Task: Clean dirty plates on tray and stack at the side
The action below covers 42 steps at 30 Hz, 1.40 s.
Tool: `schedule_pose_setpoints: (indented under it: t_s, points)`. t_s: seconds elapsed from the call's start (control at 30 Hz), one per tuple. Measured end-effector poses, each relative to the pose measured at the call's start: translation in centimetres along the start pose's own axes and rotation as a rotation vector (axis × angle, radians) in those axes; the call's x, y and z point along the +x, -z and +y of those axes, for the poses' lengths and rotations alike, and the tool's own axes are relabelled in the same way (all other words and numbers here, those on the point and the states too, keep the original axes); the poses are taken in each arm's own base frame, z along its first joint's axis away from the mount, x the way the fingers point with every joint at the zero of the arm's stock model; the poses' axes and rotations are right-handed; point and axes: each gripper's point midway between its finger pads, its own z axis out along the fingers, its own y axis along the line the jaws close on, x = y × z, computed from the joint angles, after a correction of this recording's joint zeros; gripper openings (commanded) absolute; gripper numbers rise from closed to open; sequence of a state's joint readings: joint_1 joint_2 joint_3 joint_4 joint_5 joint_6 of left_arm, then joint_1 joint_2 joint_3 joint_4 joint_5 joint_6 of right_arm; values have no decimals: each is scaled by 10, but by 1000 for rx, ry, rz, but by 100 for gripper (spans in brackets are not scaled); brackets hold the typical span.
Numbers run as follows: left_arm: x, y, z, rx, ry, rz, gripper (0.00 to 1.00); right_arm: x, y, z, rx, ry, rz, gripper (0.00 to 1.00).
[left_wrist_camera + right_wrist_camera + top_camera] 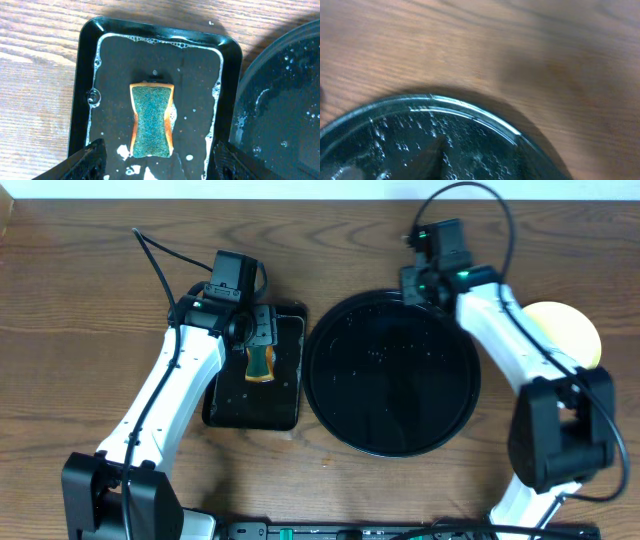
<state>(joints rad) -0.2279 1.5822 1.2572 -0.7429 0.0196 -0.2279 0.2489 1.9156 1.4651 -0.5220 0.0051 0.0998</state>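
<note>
Plate (570, 328) of pale yellow appears only overhead.

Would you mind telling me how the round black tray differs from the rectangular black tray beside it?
The round tray is much wider than the rectangular tray. The round tray holds only scattered water droplets, while the rectangular tray holds a sponge and foamy water along its edges. Both are glossy black and wet, with raised rims.

Sponge (151, 120) on soapy rectangular tray (86, 75)
</note>
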Motion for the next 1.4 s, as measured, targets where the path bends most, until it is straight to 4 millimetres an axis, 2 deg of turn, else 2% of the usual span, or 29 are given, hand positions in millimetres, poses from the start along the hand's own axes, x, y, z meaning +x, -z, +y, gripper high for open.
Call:
schedule_pose_setpoints:
  t_s: [0.03, 0.07, 0.1, 0.2, 0.3, 0.4, 0.47, 0.6, 0.73, 0.87, 0.97, 1.07, 1.27, 1.4]
  points:
    - [0, 0, 1, -1, 2, 0, 71, 4, 5, -9, 8, -12, 22, 71]
    - [-1, 0, 2, -2, 5, 0, 75, 7, 8, -15, 10, -23, 37, 97]
    - [-1, 0, 4, -5, 11, 0, 76, 12, 11, -23, 10, -38, 60, 99]
    - [-2, 0, 20, -24, 51, 6, 85, 31, 14, -41, -4, -87, 141, 99]
    - [0, 0, 43, -54, 103, 27, 86, 57, 21, -61, 0, -147, 244, 99]
    - [16, 2, 58, -84, 133, 98, 86, 78, 32, -71, 13, -182, 332, 99]
    - [30, 4, 61, -98, 135, 156, 86, 84, 39, -73, 16, -189, 355, 99]
    - [51, 9, 64, -116, 133, 241, 86, 85, 57, -71, 16, -189, 358, 99]
    - [51, 15, 64, -112, 133, 223, 86, 68, 84, -69, 16, -180, 261, 99]
    - [51, 37, 63, -90, 134, 128, 86, 57, 111, -67, 16, -166, 131, 99]
    - [45, 61, 61, -57, 131, -15, 86, 59, 131, -65, 19, -151, 10, 99]
    - [47, 81, 61, -30, 122, -139, 87, 70, 146, -64, 24, -134, -88, 99]
    - [71, 111, 65, 9, 116, -332, 87, 83, 178, -62, 39, -103, -224, 99]
    - [81, 124, 67, 17, 118, -398, 87, 91, 186, -61, 45, -100, -225, 99]
